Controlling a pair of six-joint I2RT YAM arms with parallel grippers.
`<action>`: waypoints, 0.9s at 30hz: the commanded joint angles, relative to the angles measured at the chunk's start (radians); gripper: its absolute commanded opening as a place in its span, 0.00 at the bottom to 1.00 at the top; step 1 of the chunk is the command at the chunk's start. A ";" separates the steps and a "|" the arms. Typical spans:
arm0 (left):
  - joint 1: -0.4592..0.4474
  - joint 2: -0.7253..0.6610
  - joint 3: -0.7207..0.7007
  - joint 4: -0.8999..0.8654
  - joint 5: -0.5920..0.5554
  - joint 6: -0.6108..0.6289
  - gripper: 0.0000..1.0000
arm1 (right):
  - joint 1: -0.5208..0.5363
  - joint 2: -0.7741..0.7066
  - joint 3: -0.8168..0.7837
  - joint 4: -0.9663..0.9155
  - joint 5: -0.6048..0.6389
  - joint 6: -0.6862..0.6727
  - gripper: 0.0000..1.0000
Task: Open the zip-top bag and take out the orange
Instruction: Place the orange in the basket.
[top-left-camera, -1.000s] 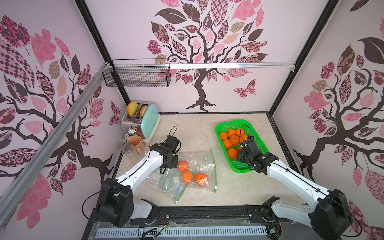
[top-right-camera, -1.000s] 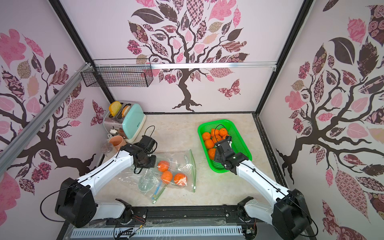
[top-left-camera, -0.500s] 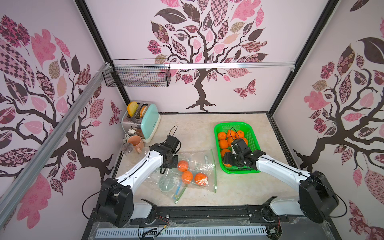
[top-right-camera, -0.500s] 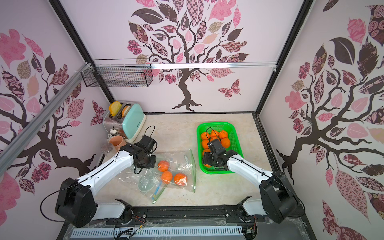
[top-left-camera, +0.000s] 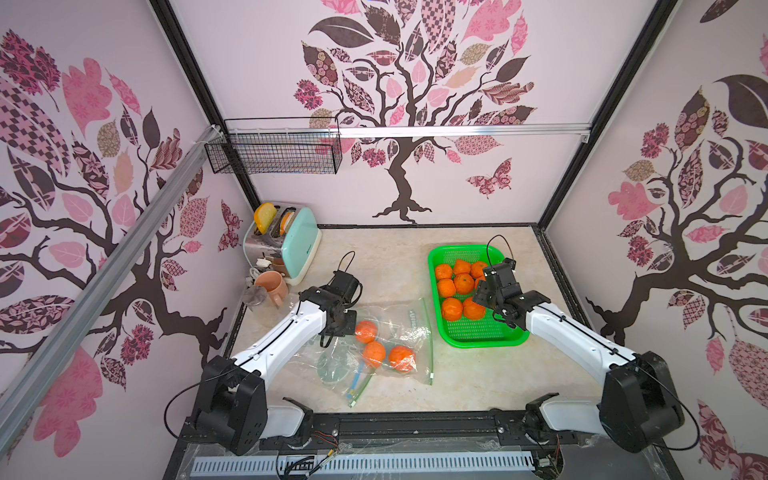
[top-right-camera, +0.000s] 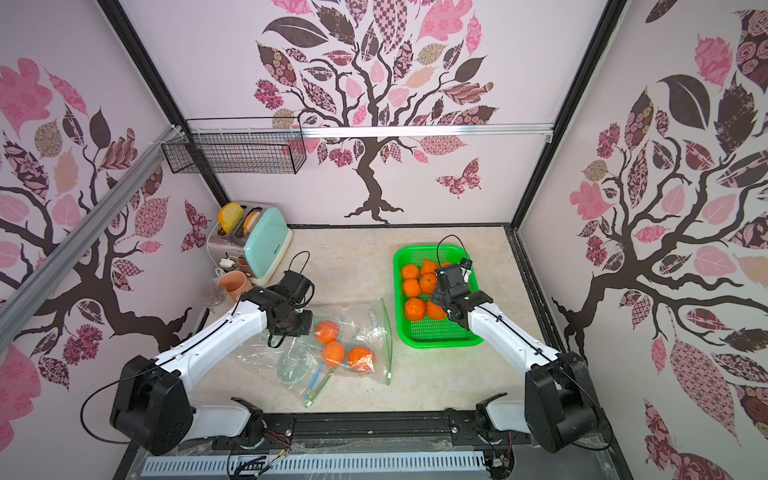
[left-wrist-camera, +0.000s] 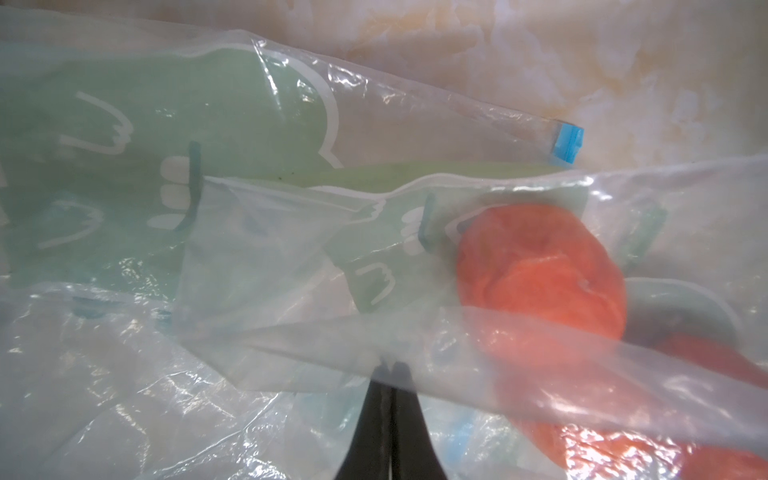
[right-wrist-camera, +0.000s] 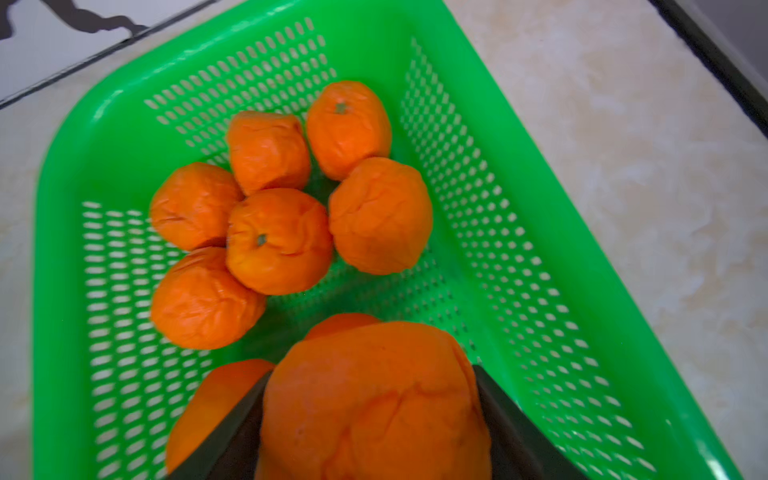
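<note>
The clear zip-top bag (top-left-camera: 409, 332) (top-right-camera: 371, 330) lies flat at mid-table with its green zip edge toward the basket. Three oranges (top-left-camera: 374, 353) (top-right-camera: 333, 353) sit inside it; the left wrist view shows more than one through the film. My left gripper (top-left-camera: 345, 325) (top-right-camera: 302, 324) (left-wrist-camera: 390, 368) is shut on a fold of the bag's film at its left end. My right gripper (top-left-camera: 482, 299) (top-right-camera: 441, 300) hovers over the green basket (top-left-camera: 482, 343) (right-wrist-camera: 62, 166), shut on an orange (right-wrist-camera: 374, 399) that fills the space between its fingers.
Several oranges (right-wrist-camera: 278, 241) lie loose in the basket's far half. A second clear bag with a pale green print (top-left-camera: 332, 365) and a blue zip tab (left-wrist-camera: 567, 145) lies under the first. A mint toaster (top-left-camera: 299, 243) and pink cup (top-left-camera: 272, 286) stand at the back left.
My right gripper swung to the basket's left side and has come back over its middle, still with the orange. The basket's near end slid left. The left arm has not moved.
</note>
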 joint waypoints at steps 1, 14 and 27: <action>0.006 -0.026 -0.013 0.012 0.007 0.012 0.00 | -0.046 0.039 0.001 0.036 -0.019 0.041 0.73; 0.005 -0.031 -0.015 0.013 0.010 0.015 0.00 | -0.093 0.046 0.044 0.011 -0.032 0.048 0.88; 0.015 -0.015 -0.011 0.007 -0.004 0.008 0.00 | 0.155 -0.257 -0.006 -0.115 -0.488 -0.087 0.46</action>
